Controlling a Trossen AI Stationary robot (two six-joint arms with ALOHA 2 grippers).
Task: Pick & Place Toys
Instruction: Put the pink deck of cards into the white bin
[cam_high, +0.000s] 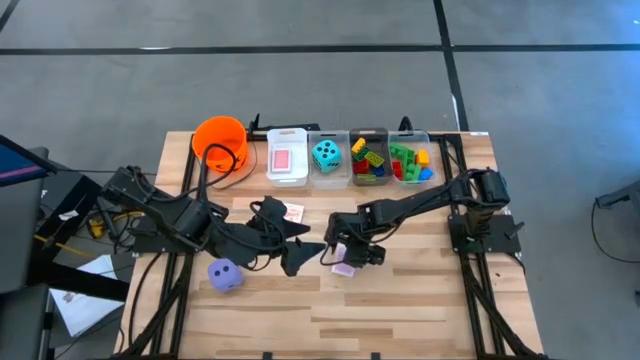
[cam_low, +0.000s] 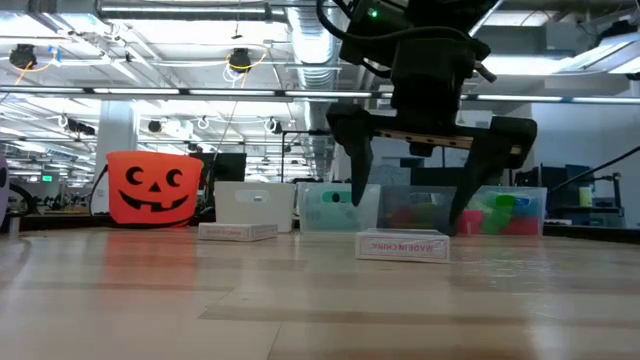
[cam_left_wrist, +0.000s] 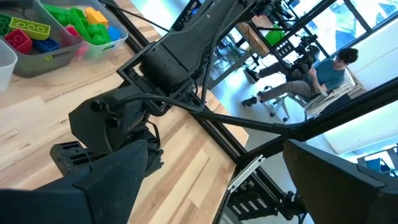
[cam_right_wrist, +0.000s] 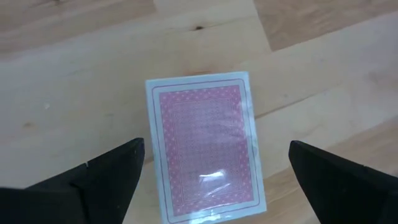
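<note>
Far edge of table (cam_high: 400, 310), left to right. Orange bucket (cam_high: 220, 140) with a pumpkin face stands at the left end; what it holds I cannot tell. Next, a white bin (cam_high: 287, 157) with one pink-backed card pack (cam_high: 283, 160) lying flat inside. Next, a clear bin (cam_high: 328, 158) holding the teal die (cam_high: 326, 153). Third bin (cam_high: 369, 160): mixed bricks (cam_high: 368, 160), red, green and yellow. Fourth bin (cam_high: 412, 160): mostly green bricks (cam_high: 408, 160), with some yellow, orange and blue.

On the bare table: purple die (cam_high: 224, 275) sits near the left front, just beside the left arm. A second card pack (cam_high: 294, 212) lies flat near mid-table, in front of the white bin.

Left gripper (cam_high: 297, 252) hangs near mid-table, fingers spread wide, nothing between them; its wrist view looks out past the right arm to the room, where a person (cam_left_wrist: 323, 68) sits.

A third card pack (cam_right_wrist: 205, 146) lies flat, pink back up, right of centre. Right gripper (cam_right_wrist: 214, 180) hovers directly over it, pointing down, fingers wide apart with one on either side of the pack. From the low view the fingertips reach near the table at both ends of the pack; not clamped on it.
</note>
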